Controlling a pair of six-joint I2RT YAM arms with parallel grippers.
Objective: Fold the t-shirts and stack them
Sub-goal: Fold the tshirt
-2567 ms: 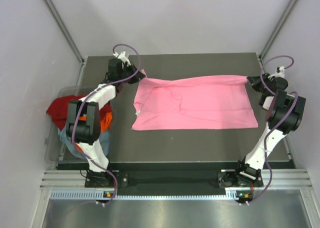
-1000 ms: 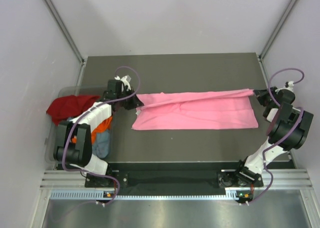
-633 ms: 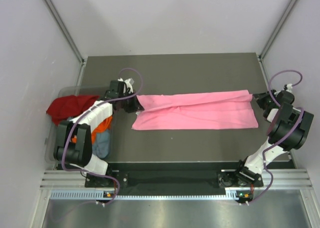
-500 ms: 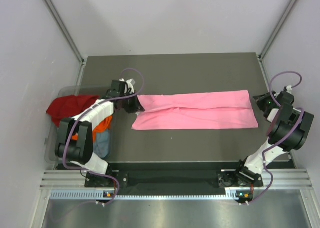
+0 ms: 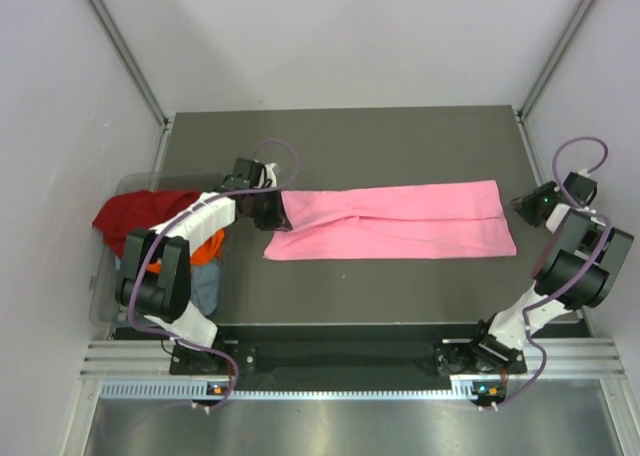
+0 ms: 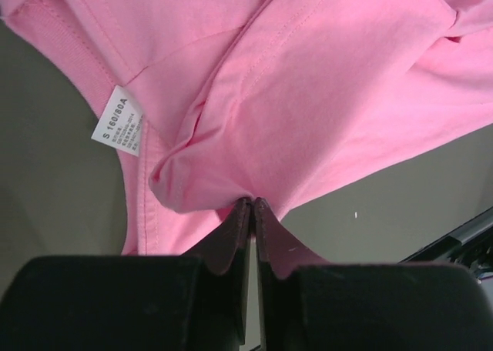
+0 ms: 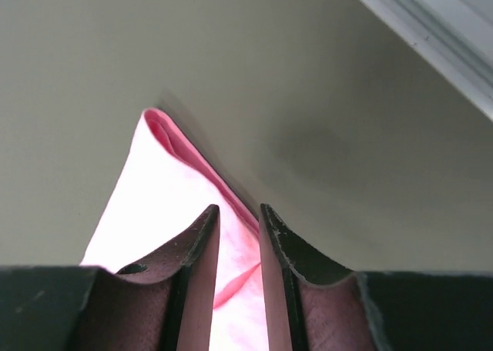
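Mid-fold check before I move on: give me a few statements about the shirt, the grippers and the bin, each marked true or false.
1. The pink t-shirt lies on the table folded into a long band. True.
2. The right gripper is clamped on the shirt's right edge. False: its jaws stand apart with nothing between them, off that edge.
3. The white neck label shows in the left wrist view. True.
4. The bin holds nothing. False: a dark red shirt, an orange shirt and a grey-blue shirt are in it.
5. The left gripper is at the collar end. True.
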